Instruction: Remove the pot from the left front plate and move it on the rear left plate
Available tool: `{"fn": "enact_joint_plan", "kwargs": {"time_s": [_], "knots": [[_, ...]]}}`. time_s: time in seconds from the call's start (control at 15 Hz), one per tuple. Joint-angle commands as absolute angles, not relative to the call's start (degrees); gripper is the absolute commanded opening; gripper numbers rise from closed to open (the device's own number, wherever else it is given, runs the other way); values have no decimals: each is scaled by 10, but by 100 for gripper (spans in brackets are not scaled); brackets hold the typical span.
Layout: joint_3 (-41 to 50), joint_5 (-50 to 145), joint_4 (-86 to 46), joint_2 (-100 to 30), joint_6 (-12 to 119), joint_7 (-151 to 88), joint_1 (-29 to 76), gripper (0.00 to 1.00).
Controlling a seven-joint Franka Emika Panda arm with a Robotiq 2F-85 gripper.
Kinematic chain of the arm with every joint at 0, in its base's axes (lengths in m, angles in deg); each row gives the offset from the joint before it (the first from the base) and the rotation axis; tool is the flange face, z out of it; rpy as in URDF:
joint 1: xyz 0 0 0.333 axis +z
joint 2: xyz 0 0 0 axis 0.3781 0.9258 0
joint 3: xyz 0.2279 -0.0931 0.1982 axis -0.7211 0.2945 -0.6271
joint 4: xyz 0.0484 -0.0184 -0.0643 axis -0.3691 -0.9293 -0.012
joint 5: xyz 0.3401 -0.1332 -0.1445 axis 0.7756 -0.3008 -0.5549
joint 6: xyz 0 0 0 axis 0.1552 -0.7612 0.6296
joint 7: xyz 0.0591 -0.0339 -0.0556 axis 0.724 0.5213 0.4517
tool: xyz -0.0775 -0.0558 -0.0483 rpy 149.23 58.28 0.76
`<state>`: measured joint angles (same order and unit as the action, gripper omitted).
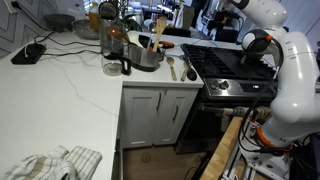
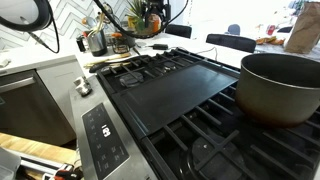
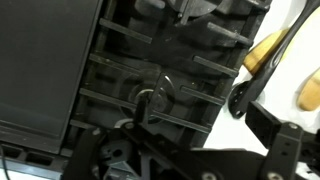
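Observation:
The deep, wide grey pot (image 2: 281, 86) stands on a burner grate at the right of an exterior view, next to the flat black griddle (image 2: 180, 88). An empty burner under a black grate (image 2: 212, 152) lies in front of it. The wrist view looks down on another bare burner (image 3: 155, 100) under its grate, with the griddle (image 3: 40, 60) to its left; the pot does not show there. My gripper (image 3: 265, 125) is open and empty at the lower right, above the cooktop's edge by the white counter.
The white arm (image 1: 292, 85) leans over the black cooktop (image 1: 225, 65). A steel pot with wooden utensils (image 1: 147, 52) and a glass press (image 1: 115, 58) stand on the white counter (image 1: 60, 95). A wooden utensil (image 3: 268, 48) lies by the stove. The control panel (image 2: 104, 140) fronts the range.

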<state>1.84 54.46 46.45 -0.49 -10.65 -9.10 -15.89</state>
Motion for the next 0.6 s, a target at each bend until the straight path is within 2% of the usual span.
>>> {"fn": "enact_joint_plan", "kwargs": {"time_s": [0.0,0.53], "knots": [[21,548,477,1,-130,-84,-148,100],[21,548,477,2,-149,-69,-137,100]]}}
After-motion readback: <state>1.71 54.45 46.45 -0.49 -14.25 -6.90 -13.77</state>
